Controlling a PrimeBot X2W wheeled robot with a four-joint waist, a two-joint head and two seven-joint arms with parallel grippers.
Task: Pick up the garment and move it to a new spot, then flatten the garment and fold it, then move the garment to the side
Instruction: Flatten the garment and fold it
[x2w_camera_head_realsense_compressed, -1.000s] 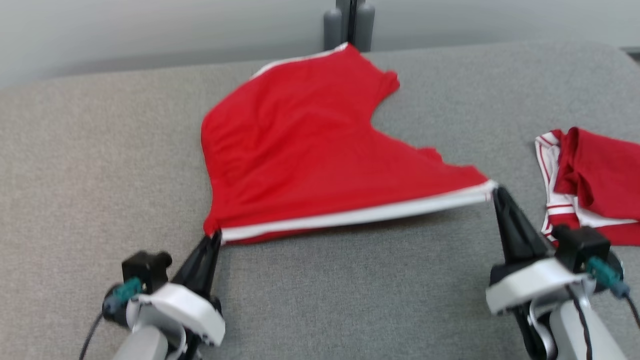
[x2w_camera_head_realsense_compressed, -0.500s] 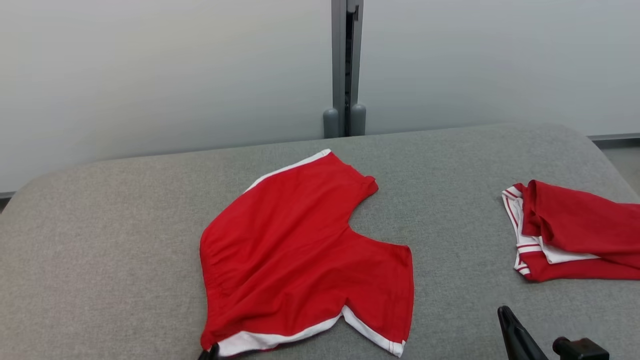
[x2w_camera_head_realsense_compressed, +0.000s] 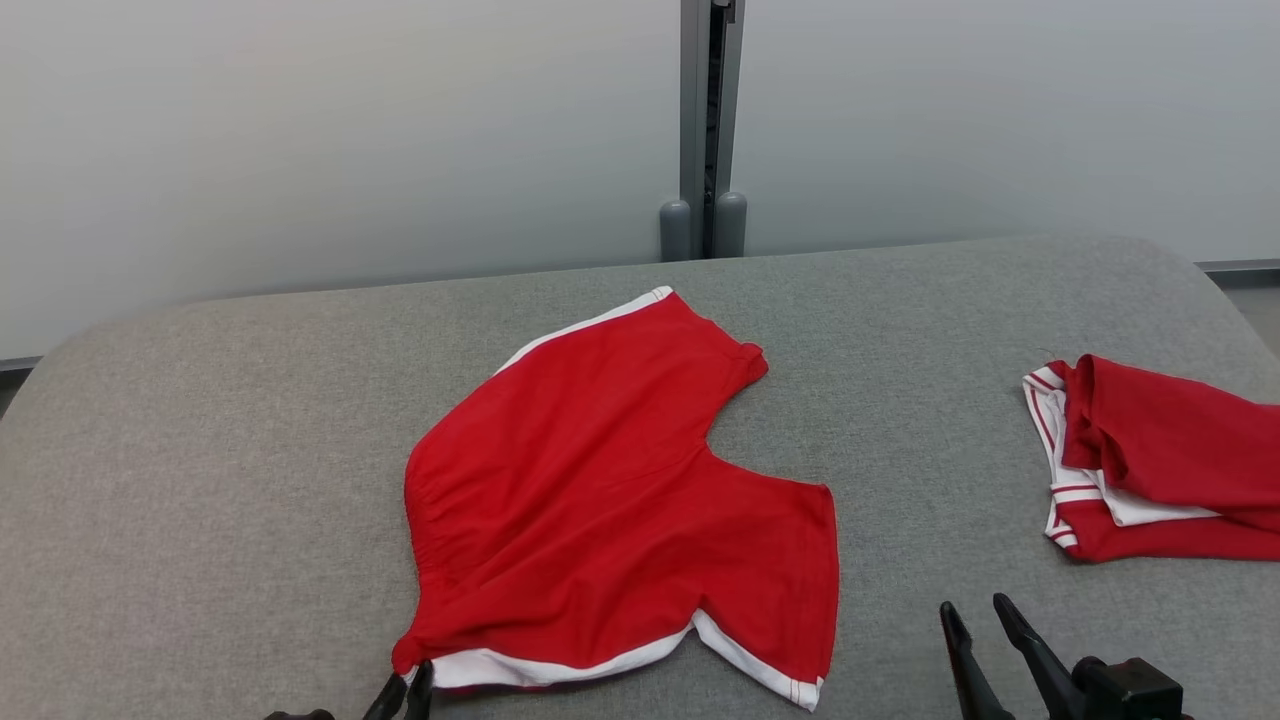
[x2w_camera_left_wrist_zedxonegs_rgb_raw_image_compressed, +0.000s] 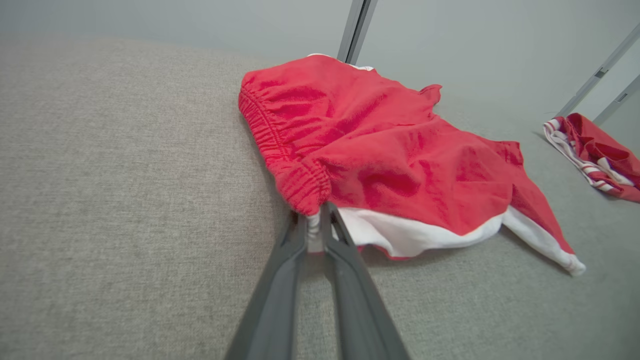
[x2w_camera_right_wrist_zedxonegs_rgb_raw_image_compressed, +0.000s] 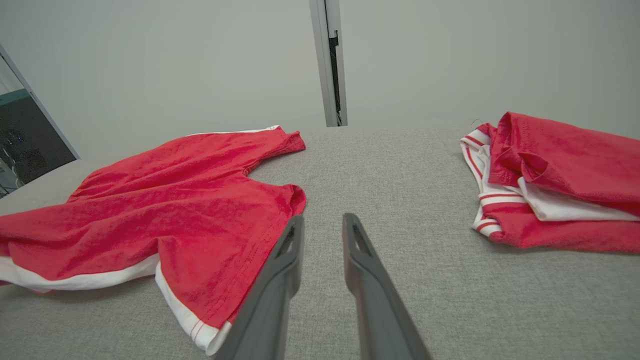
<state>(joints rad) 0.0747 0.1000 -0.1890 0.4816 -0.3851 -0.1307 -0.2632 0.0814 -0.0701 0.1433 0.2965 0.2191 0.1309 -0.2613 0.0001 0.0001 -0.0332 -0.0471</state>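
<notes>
On grey surface (x2w_camera_head_realsense_compressed: 200, 450), red white-trimmed shorts (x2w_camera_head_realsense_compressed: 600, 500) sprawl.

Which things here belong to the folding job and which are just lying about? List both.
Job: red shorts; left gripper, shut on their waistband corner; right gripper, open, clear of the cloth.
Lying about: folded red-and-white garment at the right; grey post behind the table.

— Where to find the garment (x2w_camera_head_realsense_compressed: 620, 500)?
— Lies central on the table (x2w_camera_head_realsense_compressed: 200, 450), near-left corner in the left gripper (x2w_camera_head_realsense_compressed: 410, 680).
— And the other garment (x2w_camera_head_realsense_compressed: 1160, 460)?
— Sits far right, beyond the right gripper (x2w_camera_head_realsense_compressed: 972, 603).
</notes>
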